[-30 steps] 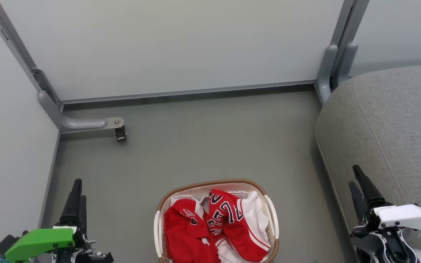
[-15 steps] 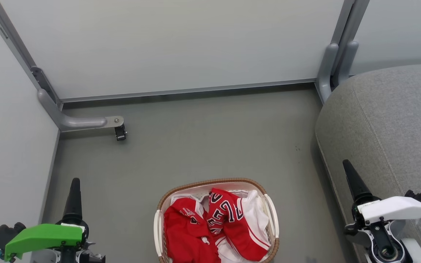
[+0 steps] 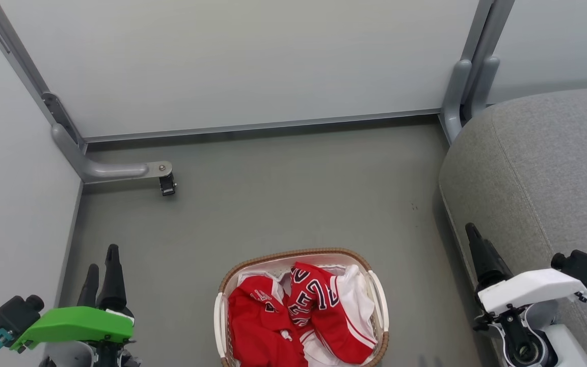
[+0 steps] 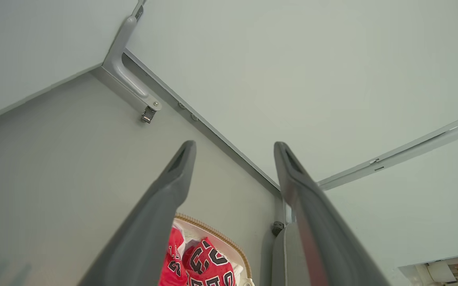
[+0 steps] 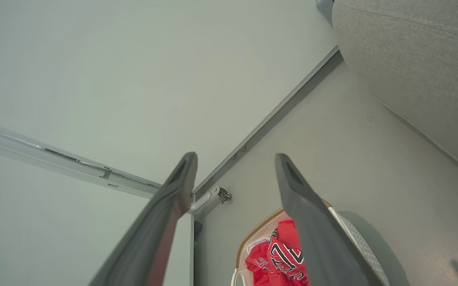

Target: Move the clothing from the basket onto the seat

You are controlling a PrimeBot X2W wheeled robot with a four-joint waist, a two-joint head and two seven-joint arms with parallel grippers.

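Clothing (image 3: 293, 316) lies heaped in the basket (image 3: 301, 253) on the floor (image 3: 283, 193), the seat (image 3: 543, 168) near on its right, while the left end effector (image 3: 102, 257) and right end effector (image 5: 235, 155) hover either side, spread and empty, likely readied for a first grab

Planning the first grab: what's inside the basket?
Crumpled red jerseys lie over white fabric inside the basket; anything beneath them is covered.
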